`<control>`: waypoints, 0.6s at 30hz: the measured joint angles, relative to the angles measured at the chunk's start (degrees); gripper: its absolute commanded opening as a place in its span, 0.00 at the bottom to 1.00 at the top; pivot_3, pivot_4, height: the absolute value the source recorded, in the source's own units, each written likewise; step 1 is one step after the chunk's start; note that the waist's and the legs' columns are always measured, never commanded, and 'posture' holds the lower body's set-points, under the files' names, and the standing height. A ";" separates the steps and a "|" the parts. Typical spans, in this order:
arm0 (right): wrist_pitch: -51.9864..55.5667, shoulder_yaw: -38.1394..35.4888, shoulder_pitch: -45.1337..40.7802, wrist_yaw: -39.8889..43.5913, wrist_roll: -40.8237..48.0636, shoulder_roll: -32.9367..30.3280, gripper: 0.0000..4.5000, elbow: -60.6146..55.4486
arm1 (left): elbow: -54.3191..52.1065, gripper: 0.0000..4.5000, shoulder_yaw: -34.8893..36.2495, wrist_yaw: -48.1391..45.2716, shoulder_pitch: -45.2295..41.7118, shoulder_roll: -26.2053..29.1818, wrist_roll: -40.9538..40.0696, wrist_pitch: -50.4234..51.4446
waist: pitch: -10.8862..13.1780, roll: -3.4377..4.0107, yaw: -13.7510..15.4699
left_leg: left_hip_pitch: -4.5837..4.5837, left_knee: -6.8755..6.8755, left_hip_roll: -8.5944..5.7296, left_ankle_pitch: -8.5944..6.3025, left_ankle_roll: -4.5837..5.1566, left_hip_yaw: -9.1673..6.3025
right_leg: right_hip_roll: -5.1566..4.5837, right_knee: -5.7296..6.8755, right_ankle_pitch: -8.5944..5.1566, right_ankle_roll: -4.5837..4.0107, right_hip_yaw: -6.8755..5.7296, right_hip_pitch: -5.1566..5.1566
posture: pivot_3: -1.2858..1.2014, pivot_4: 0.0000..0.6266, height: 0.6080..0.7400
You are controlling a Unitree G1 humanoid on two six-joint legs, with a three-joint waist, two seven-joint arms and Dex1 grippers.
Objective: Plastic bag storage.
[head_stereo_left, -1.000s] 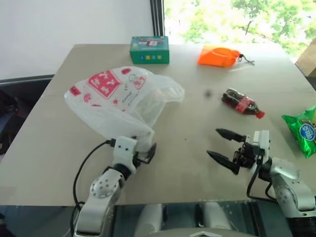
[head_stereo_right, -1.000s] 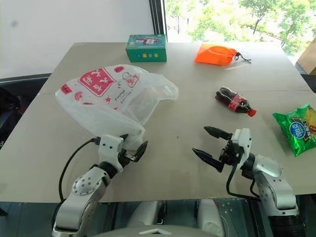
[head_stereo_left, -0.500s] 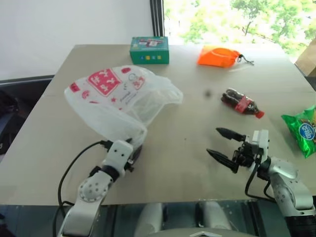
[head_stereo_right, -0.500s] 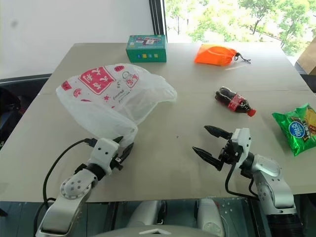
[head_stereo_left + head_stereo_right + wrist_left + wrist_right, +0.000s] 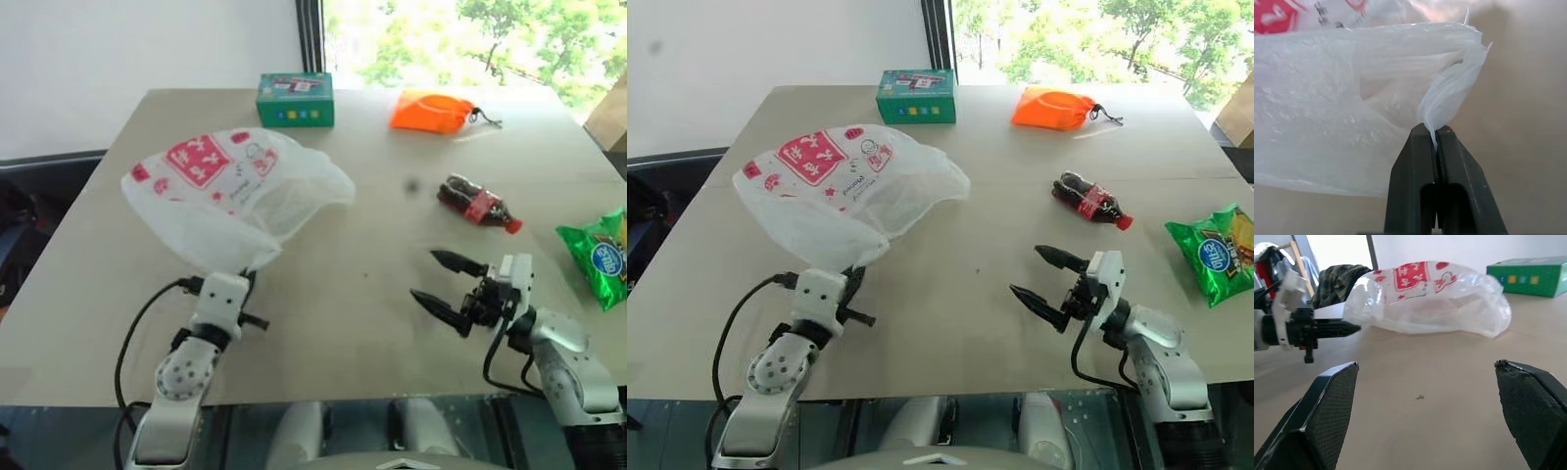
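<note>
The plastic bag (image 5: 235,186), translucent white with a red printed panel and small red stars, lies puffed up on the left half of the table. My left gripper (image 5: 1433,130) is shut on a bunched strip of the bag's near edge, which rises from between its black fingers (image 5: 1413,161). From the head it sits just under the bag's near corner (image 5: 245,277). My right gripper (image 5: 424,275) hovers open over bare table to the right, apart from the bag, with nothing between its fingers (image 5: 1332,396). The right wrist view shows the bag (image 5: 1430,298) beyond them.
A green box (image 5: 296,99) and an orange drawstring pouch (image 5: 434,111) sit at the table's far edge. A small cola bottle (image 5: 477,205) lies right of centre and a green snack packet (image 5: 600,257) at the right edge. Bare tabletop (image 5: 343,264) separates the two grippers.
My left gripper has gone from open to shut on the bag's near edge and has risen and moved left, drawing the bag's near corner with it. The right gripper has stayed open and in place.
</note>
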 measured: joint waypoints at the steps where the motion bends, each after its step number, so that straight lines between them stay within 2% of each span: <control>1: -0.51 -0.59 -2.25 -3.10 -1.64 0.81 1.00 1.33 | 0.10 0.01 0.73 -0.45 0.09 -0.09 -1.10 -4.25 | 0.00 0.00 -0.03 | 0.00 0.04 0.00 0.00 0.00 0.04 | 0.00 0.04 0.00 0.00 0.03 -0.02 | 0.52 0.24 1.00; 5: -2.12 -2.81 -8.26 -11.32 -7.08 1.44 1.00 5.29 | 1.10 0.01 2.18 -1.50 0.57 -0.20 -2.55 -9.85 | 0.00 0.01 0.03 | -0.01 0.11 -0.02 0.01 -0.01 0.16 | 0.01 0.07 0.00 0.00 0.08 -0.04 | 0.52 0.24 1.00; 6: -2.60 -2.84 -12.19 -14.40 -11.11 -0.13 1.00 8.37 | 1.45 0.01 2.38 -1.55 0.49 -0.97 -3.77 -10.48 | 0.00 0.01 0.02 | -0.03 0.18 -0.04 0.01 0.00 0.19 | 0.01 0.07 0.01 0.00 0.08 -0.03 | 0.52 0.24 1.00; 8: -2.67 -3.12 -14.57 -16.07 -13.36 -1.45 1.00 10.03 | 1.59 0.01 2.49 -1.48 0.21 -1.32 -4.49 -10.66 | 0.00 -0.01 0.17 | -0.08 0.27 -0.06 0.01 0.00 0.13 | 0.03 0.07 0.01 0.00 0.06 -0.03 | 0.52 0.24 1.00; 11: -0.63 -1.79 -20.63 -19.87 -21.50 -7.50 1.00 15.75 | 2.37 0.01 3.50 -0.89 -2.13 -1.69 -5.40 -10.64 | 0.02 0.01 0.21 | -0.20 0.48 -0.15 0.01 0.00 0.13 | 0.07 0.12 0.01 0.00 0.03 -0.04 | 0.52 0.24 1.00; 14: 4.01 0.95 -26.74 -17.42 -25.34 -13.03 1.00 22.57 | 3.04 0.01 4.44 -0.08 -3.83 -1.83 -5.59 -10.29 | 0.02 0.01 -0.05 | -0.17 0.51 -0.16 0.00 0.02 0.19 | 0.08 0.12 0.01 0.00 0.07 -0.02 | 0.52 0.24 1.00; 18: 11.79 4.45 -35.36 -13.10 -27.85 -15.49 1.00 34.88 | 3.51 0.01 4.29 -0.05 -4.20 -2.22 -5.66 -10.07 | 0.02 0.01 -0.47 | -0.16 0.51 -0.10 -0.01 0.03 0.20 | 0.17 0.12 0.01 0.00 0.08 -0.02 | 0.52 0.24 1.00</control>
